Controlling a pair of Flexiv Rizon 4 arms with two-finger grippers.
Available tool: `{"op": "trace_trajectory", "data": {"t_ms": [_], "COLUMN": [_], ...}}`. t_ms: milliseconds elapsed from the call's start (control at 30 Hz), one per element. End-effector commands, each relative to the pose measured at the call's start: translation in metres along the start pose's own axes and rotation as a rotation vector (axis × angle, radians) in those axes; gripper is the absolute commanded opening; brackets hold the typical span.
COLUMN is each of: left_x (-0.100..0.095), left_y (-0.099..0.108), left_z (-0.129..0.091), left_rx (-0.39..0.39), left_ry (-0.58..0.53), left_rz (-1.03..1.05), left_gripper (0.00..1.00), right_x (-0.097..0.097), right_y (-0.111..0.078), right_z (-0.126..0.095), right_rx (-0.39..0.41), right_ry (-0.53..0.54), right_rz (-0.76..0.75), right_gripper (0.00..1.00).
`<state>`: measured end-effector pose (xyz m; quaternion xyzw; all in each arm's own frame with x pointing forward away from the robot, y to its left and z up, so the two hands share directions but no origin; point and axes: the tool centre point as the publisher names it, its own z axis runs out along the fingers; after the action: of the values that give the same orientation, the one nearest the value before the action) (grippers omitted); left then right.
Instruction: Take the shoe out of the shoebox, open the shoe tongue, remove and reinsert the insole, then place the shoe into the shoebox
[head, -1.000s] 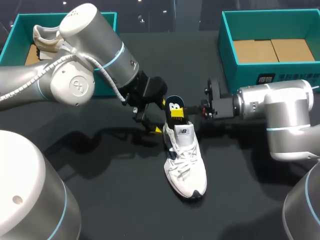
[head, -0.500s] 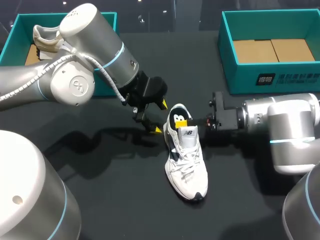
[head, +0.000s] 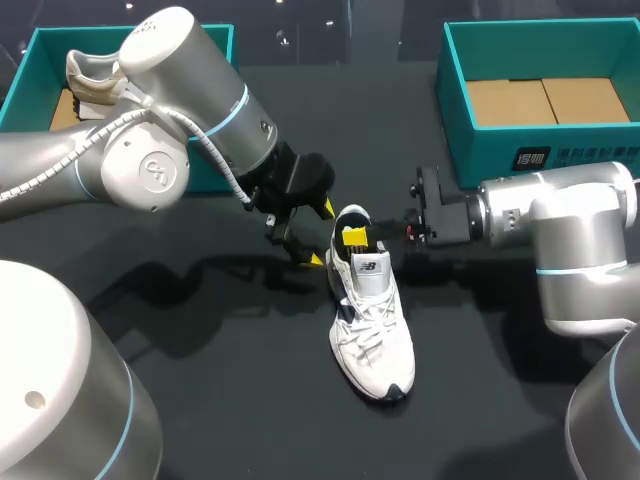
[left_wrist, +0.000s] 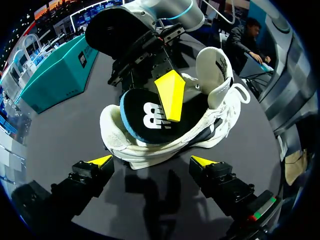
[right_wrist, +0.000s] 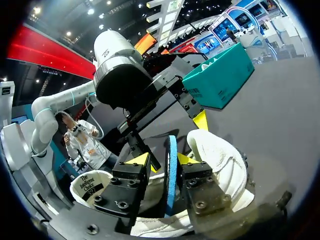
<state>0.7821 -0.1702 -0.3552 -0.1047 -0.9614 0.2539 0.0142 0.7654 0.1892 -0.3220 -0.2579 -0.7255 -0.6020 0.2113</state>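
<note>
Left arm (head: 160, 130): comes in from the left side, bent at a bulky elbow joint, its last link sloping down toward the middle.
Left wrist (head: 292, 180): dark, angled down and toward the right arm.
Left gripper (left_wrist: 151, 161): fingers spread wide, nothing held between the two yellow tips.
Right arm (head: 570, 240): comes in from the right side, its last link lying level and pointing toward the middle.
Right wrist (head: 450, 215): level, in line with that link.
Right gripper (right_wrist: 167, 160): fingers close together, pressing from both sides on the insole (right_wrist: 170, 147), which stands edge-on between them.
Spacing: the two grippers face each other, near but apart.
</note>
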Motion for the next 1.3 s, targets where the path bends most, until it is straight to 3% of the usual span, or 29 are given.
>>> {"op": "trace_trajectory", "data": {"t_ms": [33, 100, 300, 533, 700, 733, 800, 933, 1067, 1200, 1267, 1300], "left_x": [0.0, 0.0, 0.0, 0.0, 0.0, 0.0, 0.0, 0.0, 0.0, 0.0, 0.0, 0.0], "left_y": [0.0, 0.0, 0.0, 0.0, 0.0, 0.0, 0.0, 0.0, 0.0, 0.0, 0.0, 0.0], "left_z": [0.0, 0.0, 0.0, 0.0, 0.0, 0.0, 0.0, 0.0, 0.0, 0.0, 0.0, 0.0], "left_rx": [-0.001, -0.001, -0.001, -0.001, -0.001, -0.001, -0.001, -0.001, -0.001, -0.001, -0.001, -0.001], "left_ry": [0.0, 0.0, 0.0, 0.0, 0.0, 0.0, 0.0, 0.0, 0.0, 0.0, 0.0, 0.0], "left_rz": [0.001, 0.001, 0.001, 0.001, 0.001, 0.001, 0.001, 0.001, 0.001, 0.001, 0.001, 0.001], "left_gripper": [1.0, 1.0, 1.0, 1.0, 1.0, 1.0, 1.0, 1.0, 1.0, 1.0, 1.0, 1.0], "right_x": [-0.005, -0.009, -0.017, -0.006, 0.002, 0.003, 0.004, 0.006, 0.006, -0.001, -0.005, -0.006], "right_y": [0.006, 0.005, -0.01, -0.031, -0.03, -0.027, -0.022, -0.012, -0.002, 0.004, 0.004, 0.004], "right_z": [0.001, 0.002, 0.001, -0.005, -0.007, -0.006, -0.005, -0.002, 0.0, 0.002, 0.003, 0.003], "right_rx": [0.021, 0.025, 0.031, 0.031, 0.024, 0.024, 0.028, 0.037, 0.047, 0.058, 0.06, 0.06], "right_ry": [0.006, 0.008, -0.012, -0.041, -0.065, -0.066, -0.062, -0.054, -0.042, -0.031, -0.024, -0.021], "right_rz": [0.005, 0.016, 0.081, 0.134, 0.112, 0.099, 0.075, 0.034, -0.003, -0.01, -0.007, -0.004], "right_gripper": [0.24, 0.0, 0.0, 0.0, 0.0, 0.05, 0.27, 0.44, 0.46, 0.42, 0.34, 0.25]}}
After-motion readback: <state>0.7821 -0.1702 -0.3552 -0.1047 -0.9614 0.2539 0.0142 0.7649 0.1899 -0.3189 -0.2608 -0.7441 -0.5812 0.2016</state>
